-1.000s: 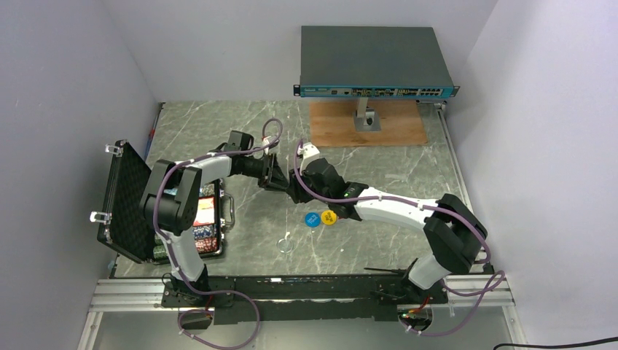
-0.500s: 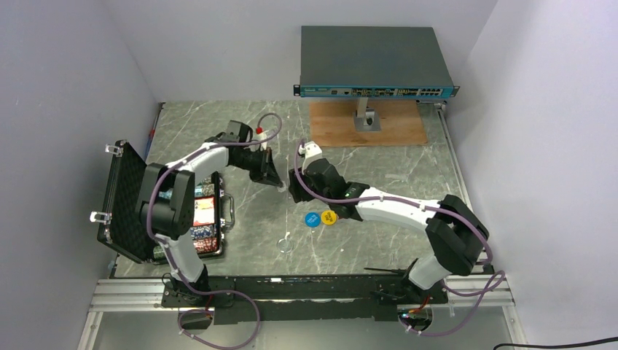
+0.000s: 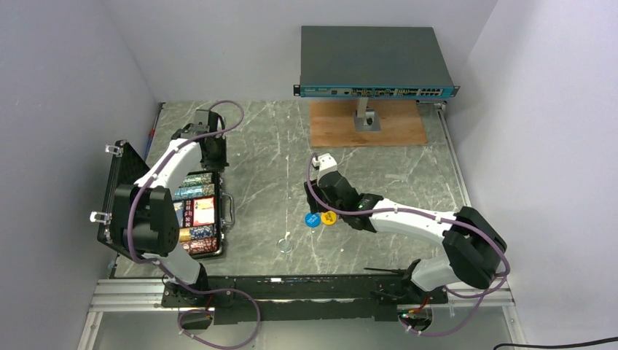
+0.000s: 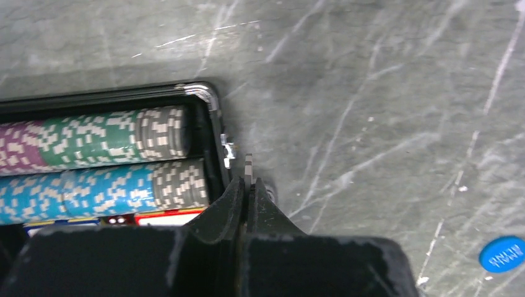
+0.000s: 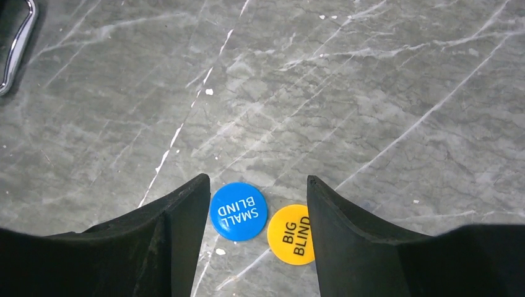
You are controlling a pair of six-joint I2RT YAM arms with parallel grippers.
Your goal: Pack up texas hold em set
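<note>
The black briefcase (image 3: pixel 224 211) lies open at the left, its foam lid (image 3: pixel 120 193) raised and rows of coloured chips (image 4: pixel 99 139) inside beside a card box (image 3: pixel 204 211). My left gripper (image 4: pixel 249 184) hovers just off the case's far right corner (image 4: pixel 210 99), shut on a thin grey chip (image 4: pixel 249 168) held edge-on. It shows in the top view as the left gripper (image 3: pixel 213 155). My right gripper (image 5: pixel 257 182) stands open over the blue SMALL BLIND disc (image 5: pixel 238 210), with the yellow BIG BLIND disc (image 5: pixel 292 234) partly under its right finger.
A big grey network switch (image 3: pixel 375 62) stands on a post over a wooden board (image 3: pixel 368 124) at the back. A small silvery chip (image 3: pixel 286 244) lies on the marble near the front. The case's silver handle (image 5: pixel 15 37) faces the table's middle.
The left arm has swung from mid-table to the case's far corner, its jaws now shut on the chip. The right gripper has opened and drawn back over the two discs.
</note>
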